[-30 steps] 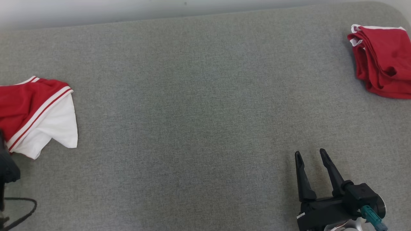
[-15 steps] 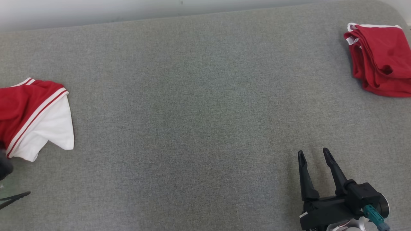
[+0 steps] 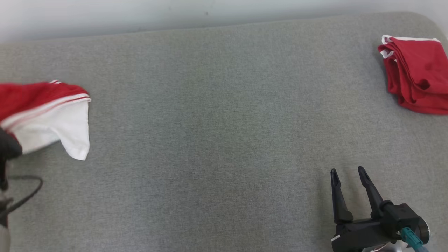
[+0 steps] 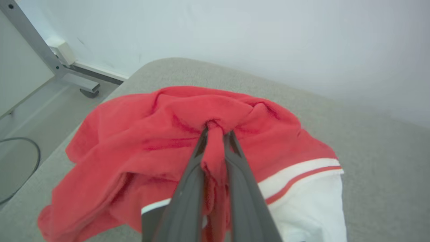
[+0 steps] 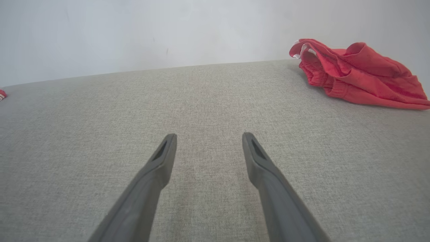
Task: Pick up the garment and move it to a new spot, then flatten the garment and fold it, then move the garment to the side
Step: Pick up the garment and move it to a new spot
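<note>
The red-and-white garment (image 3: 52,112), lying slack at the left edge 1 second ago, now lifts, blurred. The left gripper (image 4: 216,131) is clamped on a red fold, so pick-up has begun. The right gripper (image 3: 350,173) waits near right, fingers apart.

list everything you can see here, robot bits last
red-and-white garment: 1, red with white panel and stripes, bunched at the table's left end
folded red garment: 1, red with white trim, table's far right corner
table: 1, grey fabric top, under both garments
wall: 1, white, behind the table
metal frame: 1, grey, on the floor past the table's end
cable: 1, black, on the floor
left pincer: 1, dark, shut on the red-and-white garment
right pincer: 1, dark, open, near right
</note>
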`<state>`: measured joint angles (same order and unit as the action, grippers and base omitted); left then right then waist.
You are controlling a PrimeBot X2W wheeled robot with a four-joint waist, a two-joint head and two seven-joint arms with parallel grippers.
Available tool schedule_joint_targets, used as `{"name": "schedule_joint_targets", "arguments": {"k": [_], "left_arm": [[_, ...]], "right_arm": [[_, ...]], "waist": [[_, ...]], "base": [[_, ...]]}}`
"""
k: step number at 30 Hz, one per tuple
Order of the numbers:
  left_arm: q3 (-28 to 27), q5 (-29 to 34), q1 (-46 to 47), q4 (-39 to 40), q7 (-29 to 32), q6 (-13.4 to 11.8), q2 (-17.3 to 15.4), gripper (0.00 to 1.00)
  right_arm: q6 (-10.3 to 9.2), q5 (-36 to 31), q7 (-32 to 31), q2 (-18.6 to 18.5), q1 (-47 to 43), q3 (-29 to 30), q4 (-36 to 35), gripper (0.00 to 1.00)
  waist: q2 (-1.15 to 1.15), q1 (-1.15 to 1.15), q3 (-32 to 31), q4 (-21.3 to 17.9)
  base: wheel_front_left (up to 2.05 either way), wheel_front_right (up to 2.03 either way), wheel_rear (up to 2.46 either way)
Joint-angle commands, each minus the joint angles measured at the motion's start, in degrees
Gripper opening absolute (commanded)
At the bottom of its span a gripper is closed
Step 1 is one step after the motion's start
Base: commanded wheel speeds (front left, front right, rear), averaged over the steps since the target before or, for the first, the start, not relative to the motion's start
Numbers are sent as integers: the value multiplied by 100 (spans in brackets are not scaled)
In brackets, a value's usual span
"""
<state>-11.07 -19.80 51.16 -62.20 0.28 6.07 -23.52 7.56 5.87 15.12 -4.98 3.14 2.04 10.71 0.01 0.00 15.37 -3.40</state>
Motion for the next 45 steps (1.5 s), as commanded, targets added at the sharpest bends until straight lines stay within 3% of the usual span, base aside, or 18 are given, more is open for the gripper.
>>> {"name": "schedule_joint_targets", "arguments": {"k": [1,8,13,16,19,28,35,45], "left_arm": [[15,-27,139,125,-131,44,48,0],[569,-297,421,1171,-604,148,407,0],[1195,-823,259,2262,-472,135,624,0],[1429,-1330,18,2831,-273,136,920,0],[1572,-1454,-134,3191,-202,135,915,0],[2384,-1524,-1076,4178,-5,137,1482,0],[2830,-1477,-1855,4181,-139,85,1769,0],[3371,-1302,-2909,2705,-658,98,1873,0]], "right_arm": [[-12,-26,1,26,-62,-6,15,100],[-12,-1,1,106,-115,-72,79,100],[-12,40,1,149,-212,-148,127,100],[-12,32,1,179,-240,-189,132,100],[-12,52,1,181,-262,-200,163,100],[-12,80,1,210,-344,-211,248,100],[-12,73,1,218,-383,-199,251,100],[-12,117,1,219,-393,-217,270,100]], "waist": [[-1,0,-95,68],[-1,0,-385,37],[-1,0,-568,-172],[-1,0,-656,-377],[-1,0,-714,-535],[-1,0,-903,-1089],[-1,0,-902,-1220],[-1,0,-922,-1205]], "base": [[0,0,0],[0,0,0],[0,0,0],[0,0,0],[0,0,0],[0,0,0],[0,0,0],[0,0,0]]}}
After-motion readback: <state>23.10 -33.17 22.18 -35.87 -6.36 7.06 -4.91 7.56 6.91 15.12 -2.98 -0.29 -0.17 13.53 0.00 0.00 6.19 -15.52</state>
